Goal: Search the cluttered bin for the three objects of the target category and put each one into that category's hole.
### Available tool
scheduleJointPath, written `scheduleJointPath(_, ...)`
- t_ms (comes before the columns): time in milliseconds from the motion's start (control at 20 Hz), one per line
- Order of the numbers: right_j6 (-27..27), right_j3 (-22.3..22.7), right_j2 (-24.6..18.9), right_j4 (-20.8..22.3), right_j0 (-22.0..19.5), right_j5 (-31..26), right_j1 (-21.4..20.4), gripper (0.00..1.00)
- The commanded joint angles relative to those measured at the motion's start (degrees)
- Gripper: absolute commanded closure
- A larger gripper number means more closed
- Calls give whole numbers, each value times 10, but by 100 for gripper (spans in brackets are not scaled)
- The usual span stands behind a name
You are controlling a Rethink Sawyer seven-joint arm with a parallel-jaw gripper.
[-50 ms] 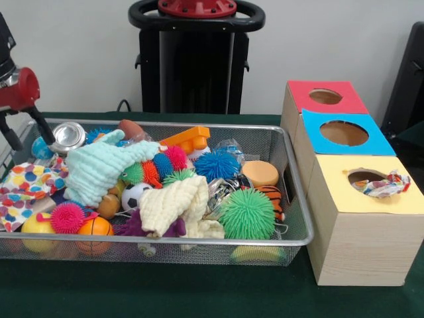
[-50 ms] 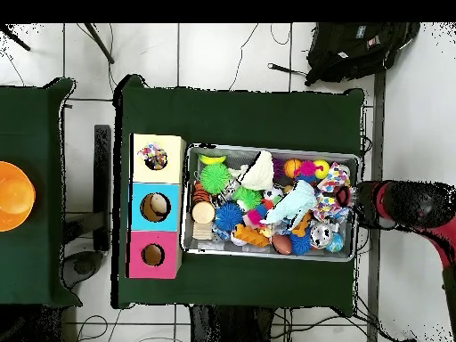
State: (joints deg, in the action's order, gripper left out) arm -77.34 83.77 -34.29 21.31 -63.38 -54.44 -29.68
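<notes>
My fingers are open and empty. The polka-dot cloth, at the bin's end, looks limp; I'd pinch a fold.

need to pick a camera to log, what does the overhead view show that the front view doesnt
Only overhead: an orange bowl on a second table, a backpack on the floor, and something lying inside the blue hole. Only front: the bin's mesh side wall and the wooden fronts of the boxes. Both: the wire bin full of toys, the three holes, and a patterned cloth stuffed in the yellow hole.
</notes>
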Motion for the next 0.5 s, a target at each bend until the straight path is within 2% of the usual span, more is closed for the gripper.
scheduleJointPath(50,112,-38,-28,17,13,-35,40,0)
scheduleJointPath(300,120,-77,-29,23,24,-27,74,0)
scheduleJointPath(500,122,-93,-29,26,27,-21,85,0)
